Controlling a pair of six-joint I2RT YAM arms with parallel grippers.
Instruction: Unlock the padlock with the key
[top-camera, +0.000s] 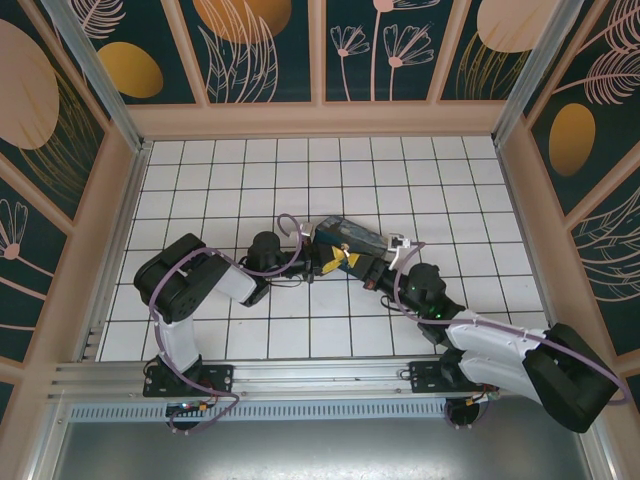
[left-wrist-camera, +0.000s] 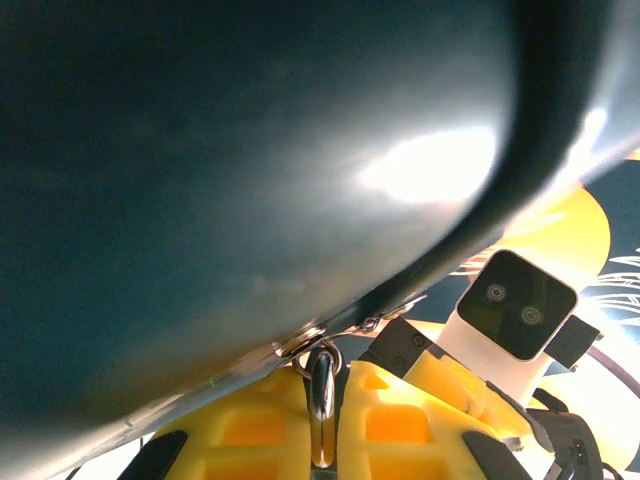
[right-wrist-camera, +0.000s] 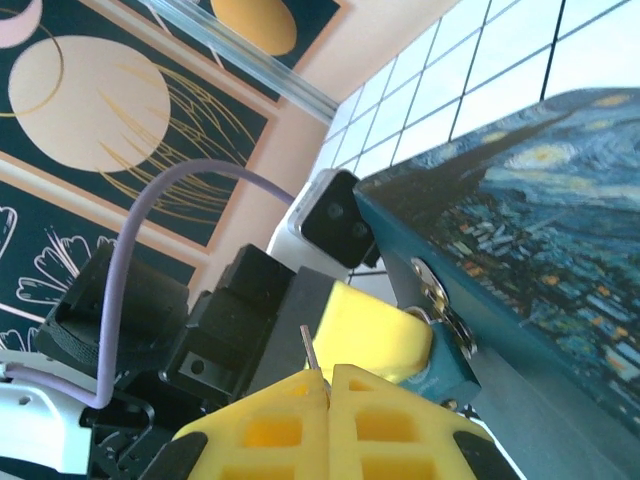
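Observation:
In the left wrist view my left gripper (left-wrist-camera: 327, 374) is shut on the padlock (left-wrist-camera: 322, 392). Its silver shackle stands between the yellow fingers and hangs from the hasp ring of the blue painted tin box (left-wrist-camera: 230, 180). The right wrist view shows the padlock's teal body (right-wrist-camera: 447, 368) under the box's hasp, with a left finger (right-wrist-camera: 375, 330) pressed against it. My right gripper (right-wrist-camera: 330, 378) is shut on the key (right-wrist-camera: 309, 348), a thin sliver poking up from the fingertips. The key's tip is left of the padlock and apart from it. From above, both grippers (top-camera: 325, 262) (top-camera: 362, 266) meet at the box's near side.
The tin box (top-camera: 350, 240) lies mid-floor on white tiles (top-camera: 250, 170). Painted panel walls (top-camera: 270, 45) close in the back and both sides. A purple cable (right-wrist-camera: 150, 210) loops over the left arm, close to my left gripper. The rail (top-camera: 300, 375) runs along the near edge.

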